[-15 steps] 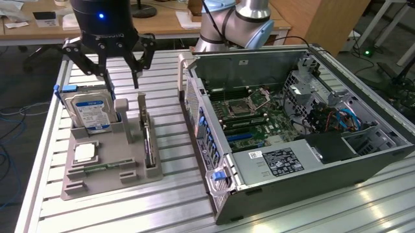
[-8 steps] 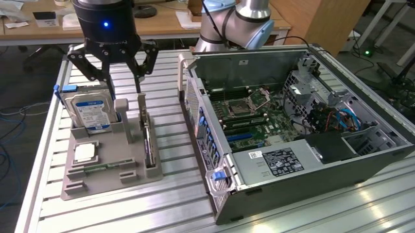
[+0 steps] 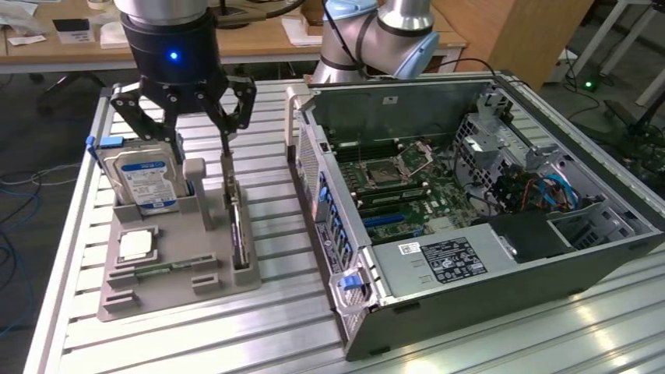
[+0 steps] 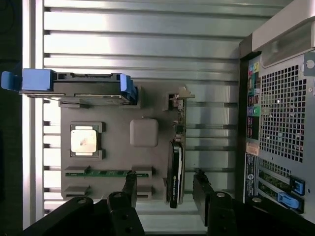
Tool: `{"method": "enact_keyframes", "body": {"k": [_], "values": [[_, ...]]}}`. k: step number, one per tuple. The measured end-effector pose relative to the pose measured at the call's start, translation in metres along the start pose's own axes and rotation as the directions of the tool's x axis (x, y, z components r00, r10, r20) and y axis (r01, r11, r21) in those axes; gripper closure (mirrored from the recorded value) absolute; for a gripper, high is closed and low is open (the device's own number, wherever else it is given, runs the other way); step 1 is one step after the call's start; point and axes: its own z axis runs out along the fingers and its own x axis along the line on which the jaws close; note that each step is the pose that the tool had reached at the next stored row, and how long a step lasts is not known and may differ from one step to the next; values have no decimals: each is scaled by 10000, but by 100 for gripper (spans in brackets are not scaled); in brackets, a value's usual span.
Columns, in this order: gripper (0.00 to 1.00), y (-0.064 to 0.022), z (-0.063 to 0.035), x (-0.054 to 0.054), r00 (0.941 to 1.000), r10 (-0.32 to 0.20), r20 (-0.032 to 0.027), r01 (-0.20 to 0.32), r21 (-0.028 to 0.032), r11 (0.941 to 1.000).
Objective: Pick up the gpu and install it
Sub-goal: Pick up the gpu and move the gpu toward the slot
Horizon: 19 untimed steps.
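We see the pincer [image 3: 199, 146] wide open, empty, above the gpu [image 3: 239, 230]; off-centre closing could tip this slim card.

Robotics lab, or an assembly test cell, as I read it. Evidence:
- Slotted aluminium surface [image 3: 208, 335] across the lower frame.
- My arm's gripper [image 3: 198, 148] above a grey parts fixture [image 3: 177, 280], upper left.
- Opened desktop computer case [image 3: 468, 257] right of centre, motherboard [image 3: 416, 195] bare.
- Second robot arm [image 3: 379, 35], top centre.
- Wooden desks [image 3: 249, 47] behind it.
- Loose cables [image 3: 15, 187] at the far left edge.
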Motion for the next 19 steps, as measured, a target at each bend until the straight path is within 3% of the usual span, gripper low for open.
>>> {"method": "enact_keyframes", "body": {"k": [1,8,15,19], "values": [[40,-1,14,-8,10000,-8,-7,8,0,10000],[40,-13,139,-37,10000,-28,-24,28,-1,10000],[40,-91,254,-36,10000,54,-8,-54,2,10000],[40,-95,329,-102,9999,145,-3,-145,4,9999]]}}
